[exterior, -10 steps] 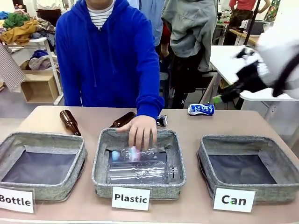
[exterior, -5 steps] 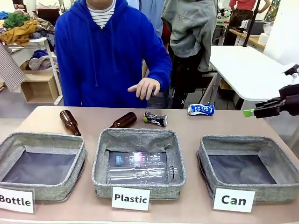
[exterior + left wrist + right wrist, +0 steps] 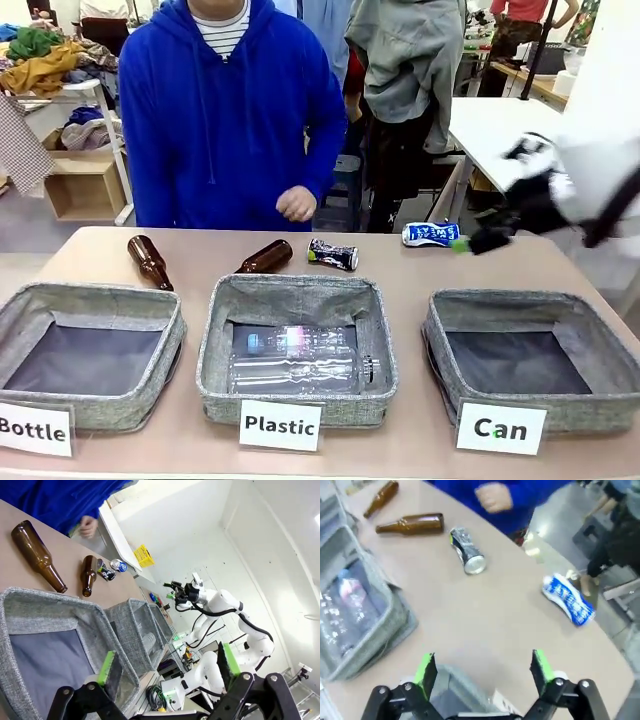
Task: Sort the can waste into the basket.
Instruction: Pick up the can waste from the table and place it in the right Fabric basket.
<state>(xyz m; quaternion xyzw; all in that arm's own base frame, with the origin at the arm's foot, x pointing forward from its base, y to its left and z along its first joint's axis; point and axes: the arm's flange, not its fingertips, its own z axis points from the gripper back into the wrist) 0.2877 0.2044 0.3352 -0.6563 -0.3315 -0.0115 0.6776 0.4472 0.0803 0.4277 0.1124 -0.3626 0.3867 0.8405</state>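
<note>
The blue and white can point(image 3: 430, 234) lies on its side at the table's far edge, and the black and silver can point(image 3: 333, 254) lies left of it. My right gripper point(image 3: 465, 243) hovers, blurred, just right of the blue can. In the right wrist view that gripper point(image 3: 483, 670) is open and holds nothing, with the blue can point(image 3: 569, 600) ahead to the right and the black can point(image 3: 466, 556) ahead to the left. The Can basket point(image 3: 520, 300) stands at the front right with only its dark lining showing. My left gripper point(image 3: 167, 662) is open beside the Bottle basket point(image 3: 45, 611).
Two brown bottles point(image 3: 150, 261) point(image 3: 266, 257) lie at the back of the table. The Plastic basket point(image 3: 290, 292) in the middle holds clear bottles. A person in a blue hoodie stands across the table, a hand point(image 3: 296, 204) held near the waist.
The person's hand left the Plastic basket and drew back to the body. My right gripper swung out to the right, then came back left towards the blue can.
</note>
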